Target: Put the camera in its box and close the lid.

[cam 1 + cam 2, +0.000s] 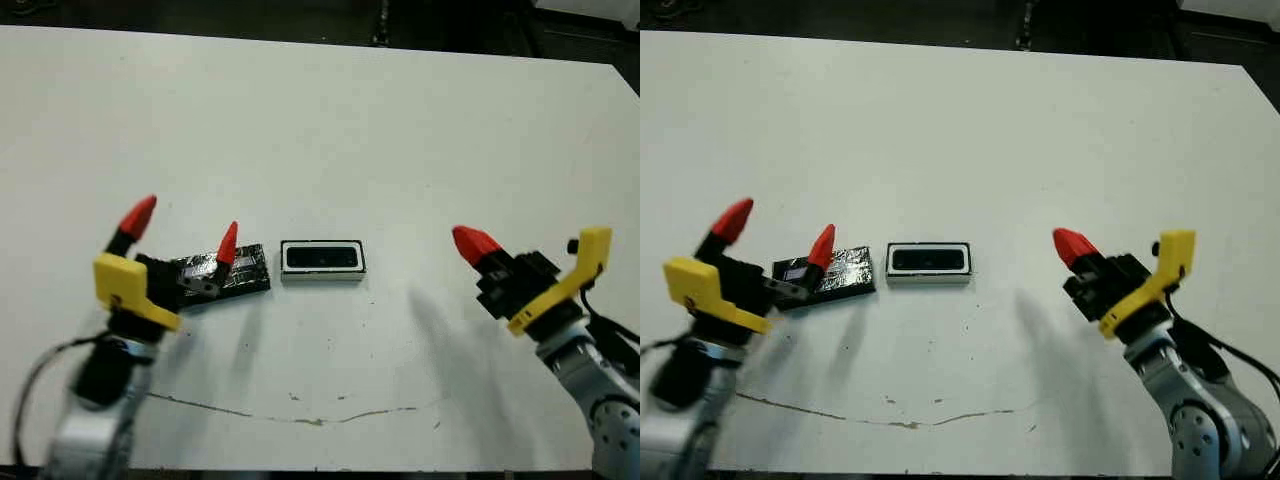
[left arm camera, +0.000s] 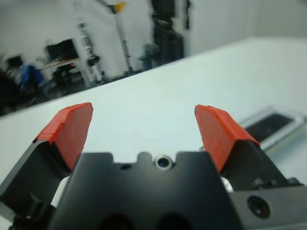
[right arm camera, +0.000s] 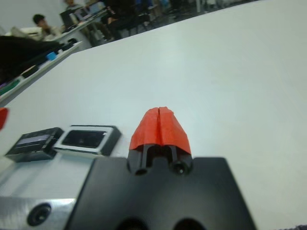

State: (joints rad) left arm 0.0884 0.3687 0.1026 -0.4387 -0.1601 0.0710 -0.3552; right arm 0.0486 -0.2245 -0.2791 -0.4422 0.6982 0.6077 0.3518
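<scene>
Judging by the dark glossy face filling the white-rimmed box [image 1: 322,260] at mid-table, the camera [image 1: 322,258] already lay inside, so closing was the step in hand. The speckled lid [image 1: 222,273] rested flat just left of the box, apart from it. The left gripper [image 1: 183,230] hovered over the lid's near end, fingers spread wide and empty; next it would need to lower and pinch the lid's edges. The right gripper [image 3: 159,127] hung well right of the box, fingers pressed together, holding nothing.
</scene>
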